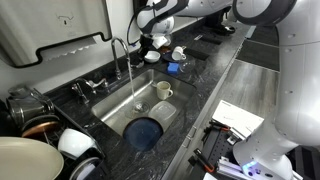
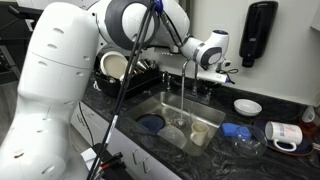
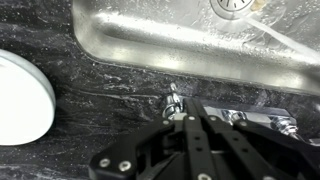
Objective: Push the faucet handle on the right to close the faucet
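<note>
The faucet (image 1: 119, 46) is a tall chrome gooseneck behind the steel sink (image 1: 118, 108); it also shows in an exterior view (image 2: 187, 72). A thin stream of water (image 1: 136, 90) runs from it into the basin. In the wrist view the faucet handle (image 3: 172, 99) is a small chrome lever on the dark counter beside the sink rim. My gripper (image 3: 190, 122) is shut, its fingertips touching or just beside the handle. In both exterior views my gripper (image 1: 152, 47) (image 2: 221, 72) hangs low behind the sink, next to the spout.
A mug (image 1: 163, 90) and a blue bowl (image 1: 144, 132) sit in the sink. Other chrome levers (image 1: 91, 88) stand behind it. Cups (image 1: 178, 53), a white plate (image 3: 20, 100), a dish rack (image 1: 40, 110) and a wall soap dispenser (image 2: 260, 30) are nearby.
</note>
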### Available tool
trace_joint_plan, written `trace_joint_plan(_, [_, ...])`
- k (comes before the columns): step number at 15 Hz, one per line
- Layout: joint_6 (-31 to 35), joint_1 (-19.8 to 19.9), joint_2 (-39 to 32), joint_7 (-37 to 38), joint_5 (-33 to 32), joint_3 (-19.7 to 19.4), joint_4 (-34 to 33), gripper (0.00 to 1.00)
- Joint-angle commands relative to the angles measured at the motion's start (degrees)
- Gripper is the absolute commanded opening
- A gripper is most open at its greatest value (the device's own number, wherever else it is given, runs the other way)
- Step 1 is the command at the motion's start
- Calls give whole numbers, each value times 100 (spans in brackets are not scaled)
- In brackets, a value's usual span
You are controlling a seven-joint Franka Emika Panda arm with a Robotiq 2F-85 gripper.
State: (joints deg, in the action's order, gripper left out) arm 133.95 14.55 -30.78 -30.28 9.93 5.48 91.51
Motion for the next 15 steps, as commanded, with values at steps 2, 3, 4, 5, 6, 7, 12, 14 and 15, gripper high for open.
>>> trace_joint_plan(2, [102, -142, -20, 166, -231, -207, 42, 0])
trace_joint_plan(3, [112, -151, -56, 192, -257, -225, 23, 0])
trace_joint_plan(4, [213, -176, -100, 257, -298, -255, 22, 0])
trace_joint_plan(5, [317, -182, -137, 302, -303, -264, 24, 0])
trace_joint_plan(6, [477, -182, -183, 352, -275, -260, 27, 0])
trace_joint_plan(7, [592, -182, -236, 408, -256, -257, 7, 0])
trace_joint_plan(12, [1267, -265, -501, 924, -274, -292, -87, 0])
trace_joint_plan(14, [1594, -344, -554, 1184, -349, -357, -93, 0])
trace_joint_plan(15, [1787, -400, -586, 1329, -407, -415, -93, 0])
